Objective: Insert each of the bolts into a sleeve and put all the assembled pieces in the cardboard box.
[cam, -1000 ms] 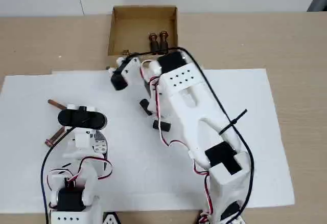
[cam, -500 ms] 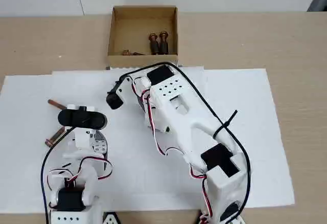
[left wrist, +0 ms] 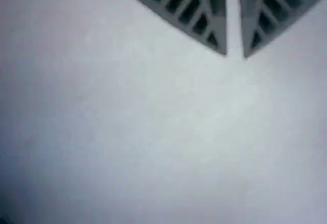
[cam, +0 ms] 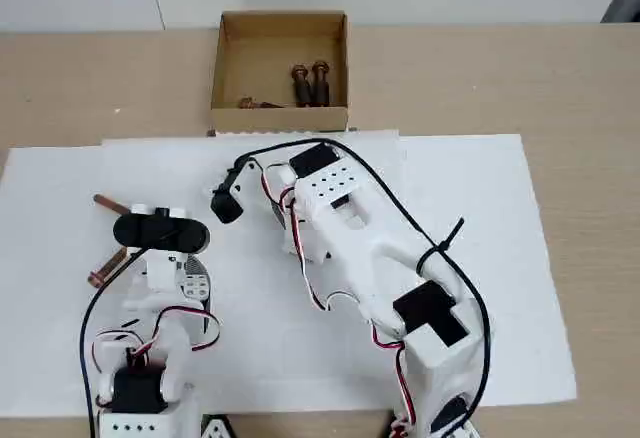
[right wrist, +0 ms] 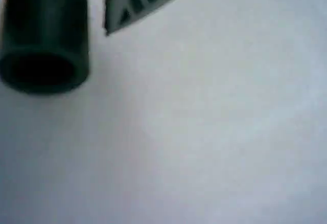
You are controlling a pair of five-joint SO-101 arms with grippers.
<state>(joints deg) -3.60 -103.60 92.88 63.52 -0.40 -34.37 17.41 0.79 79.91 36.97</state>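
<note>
- High view: we see the cardboard box (cam: 268,53) at the top centre of the frame, on the wooden surface (cam: 520,78) just above the edge of a white paper sheet (cam: 470,188).
- Inside the box, two assembled pieces (cam: 310,83) lie side by side towards its right wall. A third coppery piece (cam: 258,104) lies along its lower wall, too small for us to tell more.
- The left arm (cam: 160,288) stands at the lower left over the sheet, its black wrist end just above it.
- Left of that arm, the upper bolt (cam: 110,203) and the lower bolt (cam: 104,270) lie bare on the sheet, well apart from the box.
- The right arm (cam: 370,228) runs from the lower right up to the middle of the frame, its front end over the sheet below the box.
- Left wrist view: the left gripper (left wrist: 234,50) sits at the top right of the frame above plain white paper. Its ribbed grey fingers (left wrist: 199,14) are almost together, with a thin slit between them, and they hold nothing.
- Right wrist view: a dark sleeve (right wrist: 43,40) fills the upper left corner, its open end turned to the camera.
- A ribbed grey tip of the right gripper (right wrist: 110,24) shows just beside the sleeve.
- We cannot tell whether this gripper is wide, narrow or holding the sleeve.
</note>
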